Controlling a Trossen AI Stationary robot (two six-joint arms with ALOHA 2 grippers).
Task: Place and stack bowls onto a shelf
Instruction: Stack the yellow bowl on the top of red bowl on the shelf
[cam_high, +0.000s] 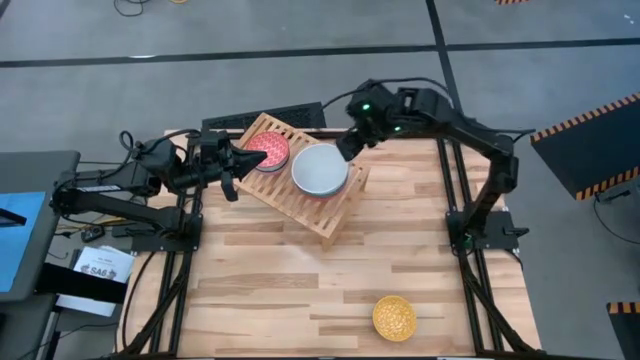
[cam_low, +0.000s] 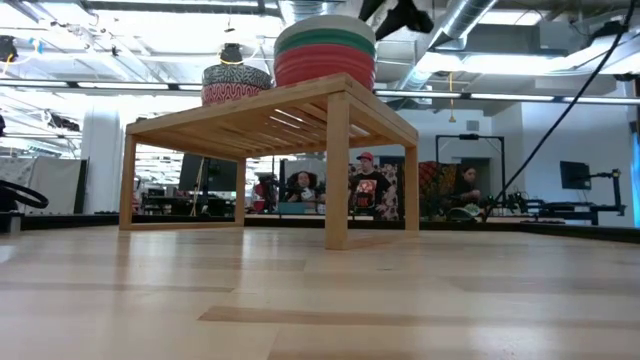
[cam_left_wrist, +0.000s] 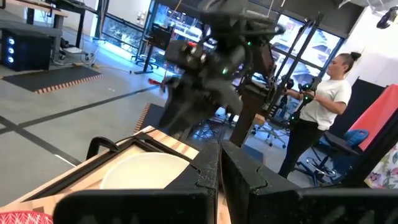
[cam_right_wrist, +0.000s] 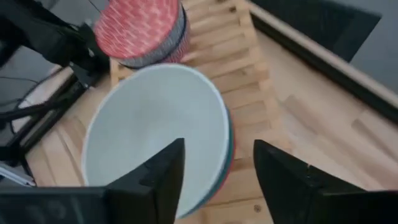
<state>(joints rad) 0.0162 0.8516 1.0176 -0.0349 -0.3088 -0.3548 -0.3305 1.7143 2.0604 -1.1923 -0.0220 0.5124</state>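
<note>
**White bowl set down, yellow bowl left**

Your right gripper (cam_right_wrist: 217, 180) hangs just above the shelf (cam_high: 320, 212) with its fingers spread and nothing between them; the white bowl (cam_high: 319, 169) sits on top of the stack of teal and red bowls below. Beside that stack sits the pink-red patterned bowl (cam_high: 266, 150), on another bowl. The left gripper (cam_high: 232, 170) waits shut and empty at the shelf's left edge. The placing step looks done (judging by the open fingers). Only the yellow bowl (cam_high: 394, 317) remains out on the tabletop (cam_high: 270, 280), well apart from the shelf. Next you'd lift the right arm clear, reach to that bowl and grip its rim.
</note>
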